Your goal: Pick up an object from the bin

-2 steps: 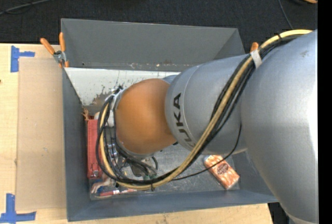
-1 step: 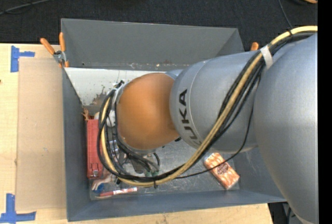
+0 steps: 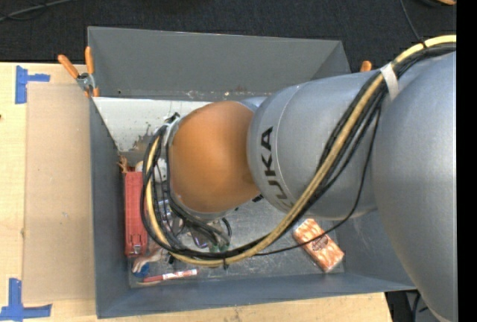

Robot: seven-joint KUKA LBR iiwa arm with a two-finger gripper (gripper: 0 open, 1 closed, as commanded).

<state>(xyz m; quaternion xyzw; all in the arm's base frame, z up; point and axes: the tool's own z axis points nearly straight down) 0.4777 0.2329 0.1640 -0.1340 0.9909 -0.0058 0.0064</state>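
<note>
hanging low in the bin (image 3: 216,67) beside a red box (image 3: 134,212), the arm (image 3: 335,141) hides its jaws, so their state cannot be told and no pick shows yet.

The grey arm (image 3: 350,141) reaches in from the right, bent steeply down over the bin's (image 3: 216,67) left half. Its orange wrist cover (image 3: 212,156) faces up, with black and yellow cables (image 3: 156,194) looped beneath it.
</note>
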